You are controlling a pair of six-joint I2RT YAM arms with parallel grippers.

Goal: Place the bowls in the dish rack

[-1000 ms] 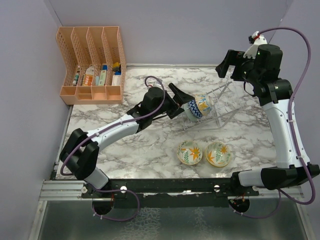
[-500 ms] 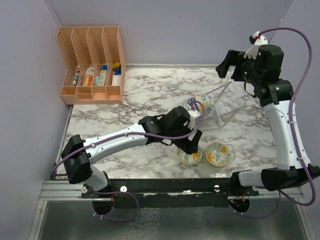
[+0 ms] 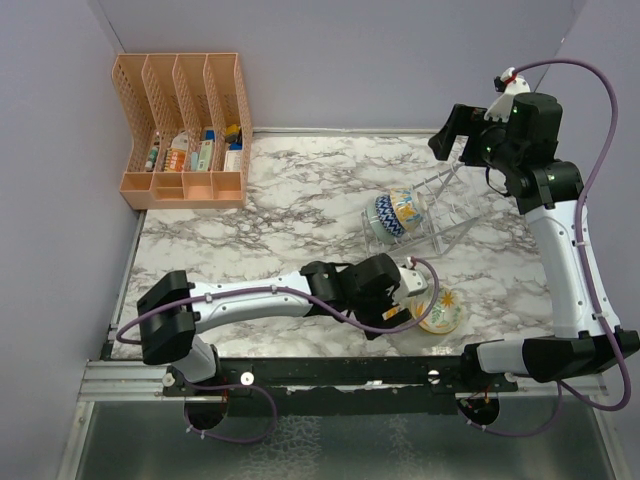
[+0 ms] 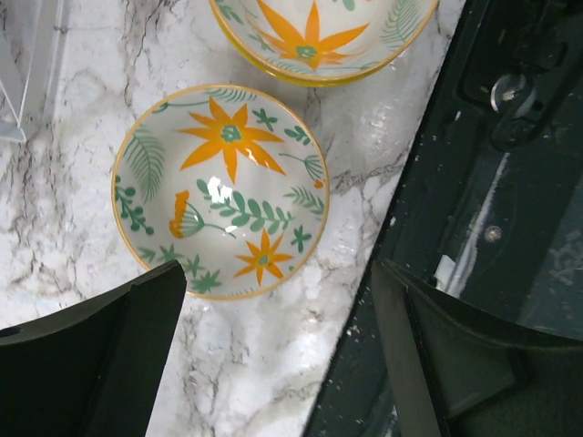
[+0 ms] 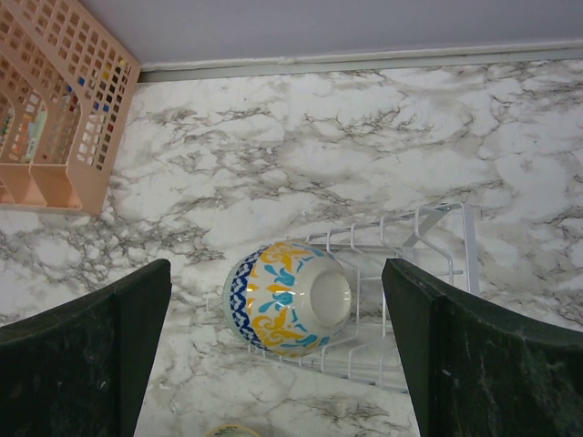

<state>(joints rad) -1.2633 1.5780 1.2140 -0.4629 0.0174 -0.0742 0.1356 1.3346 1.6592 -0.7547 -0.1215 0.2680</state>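
A blue-orange floral bowl (image 3: 395,213) lies on its side in the wire dish rack (image 3: 440,215); it also shows in the right wrist view (image 5: 287,296), with the rack (image 5: 428,273) around it. Two yellow bowls with orange flowers sit upright near the table's front edge. One (image 4: 221,191) lies just ahead of my open, empty left gripper (image 4: 273,364), which hides most of it in the top view. The other (image 3: 438,310) (image 4: 319,36) is beside it. My left gripper (image 3: 400,298) hangs low over them. My right gripper (image 3: 458,130) (image 5: 278,364) is open, empty, high above the rack. No teal or red-pink bowl shows.
An orange plastic file organizer (image 3: 185,125) (image 5: 55,118) with small items stands at the back left corner. The black front rail (image 4: 492,182) runs just beside the left gripper's right finger (image 4: 437,364). Purple walls close in the left, back and right sides.
My left gripper let go of the blue-orange bowl at the rack and swung back toward the front, down over the yellow bowls. The right arm has barely moved.
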